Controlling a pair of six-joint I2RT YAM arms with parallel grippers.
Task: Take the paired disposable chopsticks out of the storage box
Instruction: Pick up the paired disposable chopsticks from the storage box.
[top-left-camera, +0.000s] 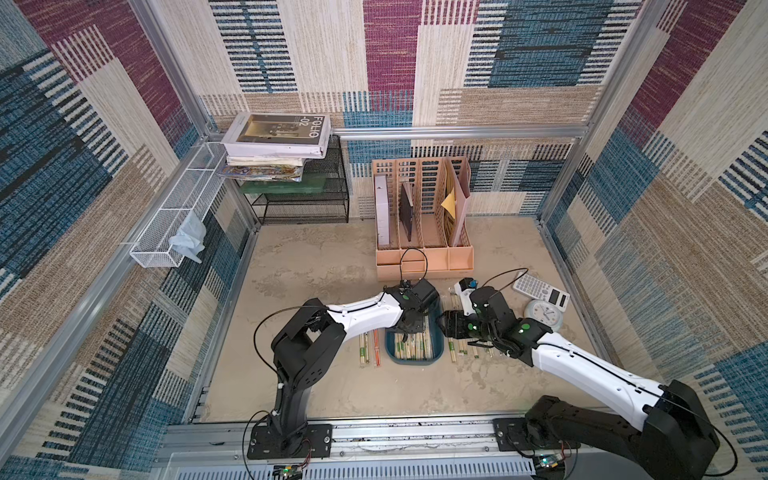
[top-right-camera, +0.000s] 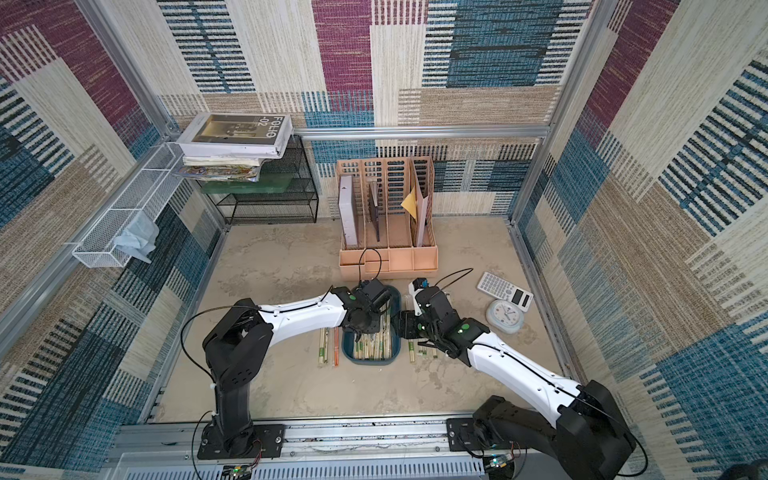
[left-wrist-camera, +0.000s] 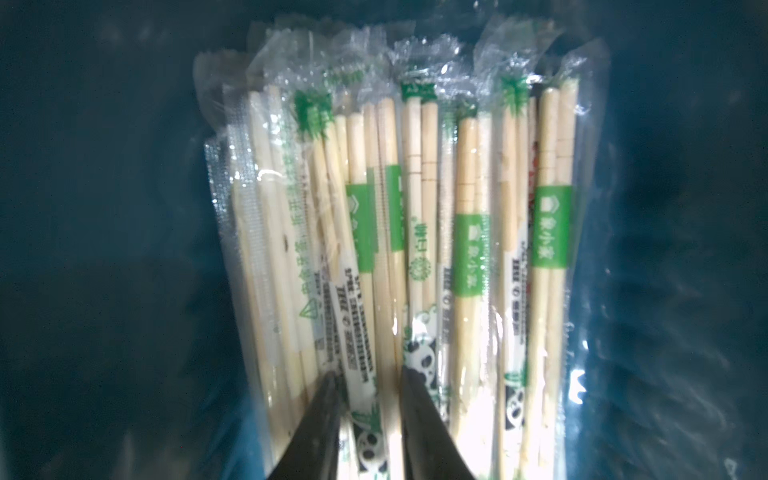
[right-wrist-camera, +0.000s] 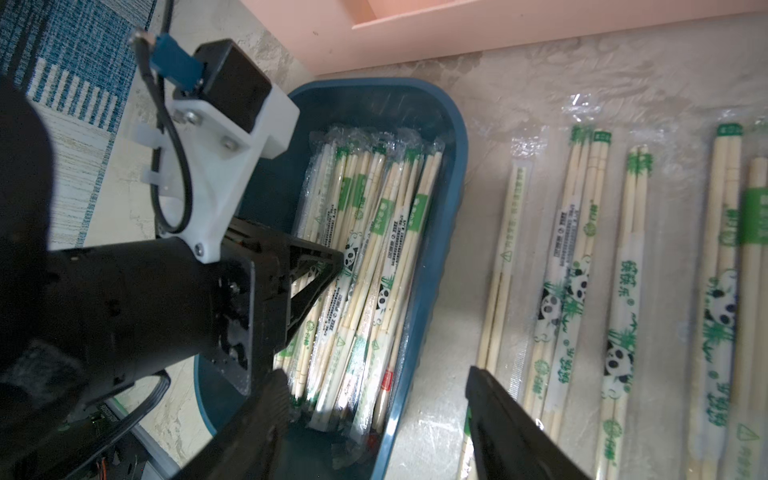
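The pale bamboo paired disposable chopsticks in clear wrappers lie packed lengthwise in the shallow dark teal plastic storage box. The left gripper reaches in, jaws narrow about one pair (clamped or not, I cannot tell). The right gripper hangs wide open over the box's rim, beside loose wrapped pairs on the beige table

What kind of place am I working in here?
Likely a staged desk scene in a robot test cell: file organizer, calculator and clock on the tabletop, aluminium frame with patterned walls around it.
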